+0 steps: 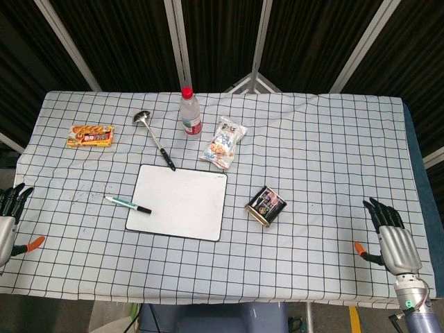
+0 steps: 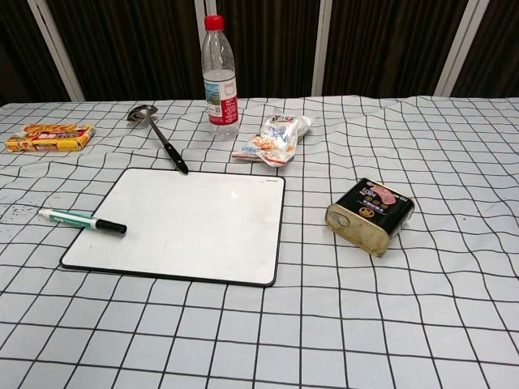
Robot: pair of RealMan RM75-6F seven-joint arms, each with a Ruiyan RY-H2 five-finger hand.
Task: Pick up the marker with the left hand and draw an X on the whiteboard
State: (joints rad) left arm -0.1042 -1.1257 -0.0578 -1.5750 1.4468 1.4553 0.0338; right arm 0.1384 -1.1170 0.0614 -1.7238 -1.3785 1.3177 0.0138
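Observation:
A blank whiteboard [image 1: 182, 201] [image 2: 182, 223] lies flat near the middle of the checked tablecloth. A marker [image 1: 127, 204] [image 2: 81, 220] with a green-and-white body and black cap lies across the board's left edge, cap end on the board. My left hand [image 1: 10, 218] is raised over the table's left edge, fingers spread, holding nothing, well left of the marker. At the right front edge my right hand [image 1: 391, 237] is raised with fingers spread and nothing in it. The chest view shows neither hand.
A ladle [image 1: 154, 137] [image 2: 159, 135] lies just behind the board's far left corner. Right of it are a water bottle [image 1: 190, 112] [image 2: 220, 73] and a snack bag [image 1: 224, 143] [image 2: 274, 139]. A yellow packet [image 1: 91, 136] [image 2: 49, 137] is far left; a tin can [image 1: 266, 205] [image 2: 371, 215] lies right of the board.

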